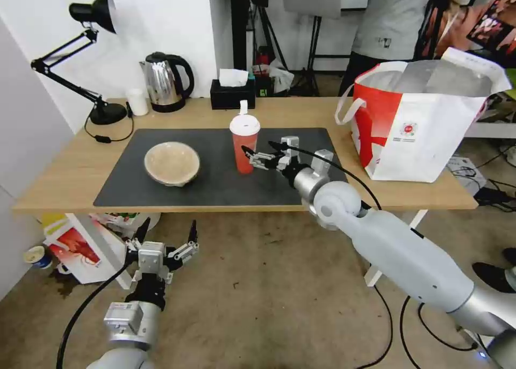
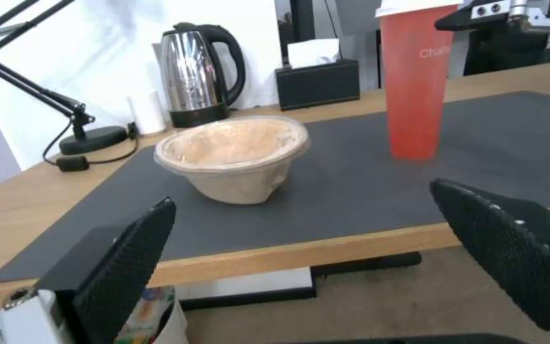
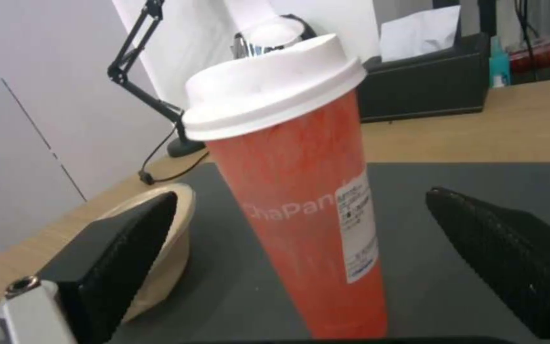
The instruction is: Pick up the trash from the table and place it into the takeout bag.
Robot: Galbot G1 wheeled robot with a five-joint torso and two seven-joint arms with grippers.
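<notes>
**Right gripper at the cup**

On the mat (image 1: 215, 189), which covers the middle of the table (image 1: 64, 170), the cup (image 1: 244, 143) stands upright with its white lid on. Right of the cup, the right gripper (image 1: 251, 158) reaches in at mid-height, fingers spread wide. In the right wrist view the cup (image 3: 301, 191) rises between the two black pads (image 3: 498, 248), which stand clear of it on both sides, so nothing is grasped. Left of the cup, well apart, the beige bowl (image 1: 172, 163) sits on the mat, right way up. Right of the cup, beyond the mat's edge, the takeout bag (image 1: 424, 122) stands open on the table, silvery lining showing. Behind the cup, at the table's back edge, are the tissue box (image 1: 232, 92) and, further left, the kettle (image 1: 165, 82) and a lamp (image 1: 99, 68). Below the table's front edge, left of the cup, the left gripper (image 1: 166, 237) hangs over the floor, fingers apart and empty; its wrist view looks across the mat at the bowl (image 2: 234, 157) and cup (image 2: 415, 86).
</notes>
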